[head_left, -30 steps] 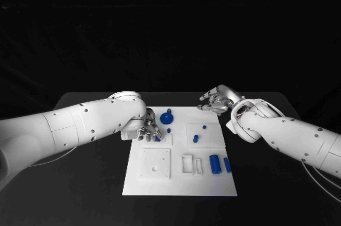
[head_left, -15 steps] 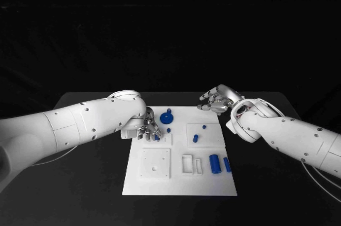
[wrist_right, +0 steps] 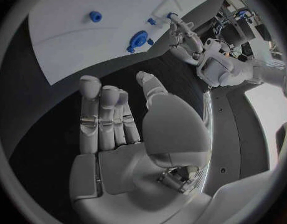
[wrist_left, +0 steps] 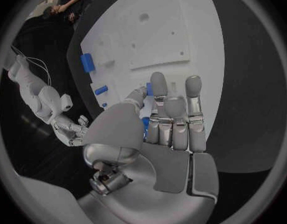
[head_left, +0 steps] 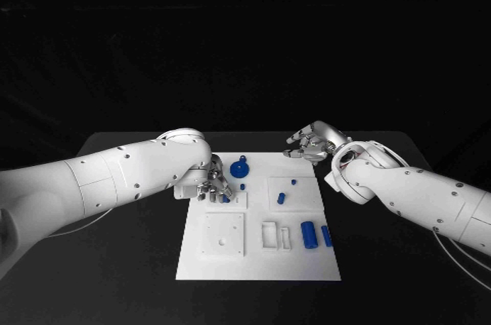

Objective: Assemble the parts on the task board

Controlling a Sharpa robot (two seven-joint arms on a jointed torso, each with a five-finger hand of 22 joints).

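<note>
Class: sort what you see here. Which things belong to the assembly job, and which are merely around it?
Belong to the job: task board; blue parts; left hand, at a small part on the board; right hand, idle beyond the board.

Merely around: black table.

A flat white rectangular task board (head_left: 258, 261) lies in the middle of the black counter. On it lie small blue plastic parts: a round disc with a stem (head_left: 240, 170) near its far edge, short pegs (head_left: 282, 196) mid-board, and two cylinders (head_left: 309, 235) side by side toward its right edge.
</note>
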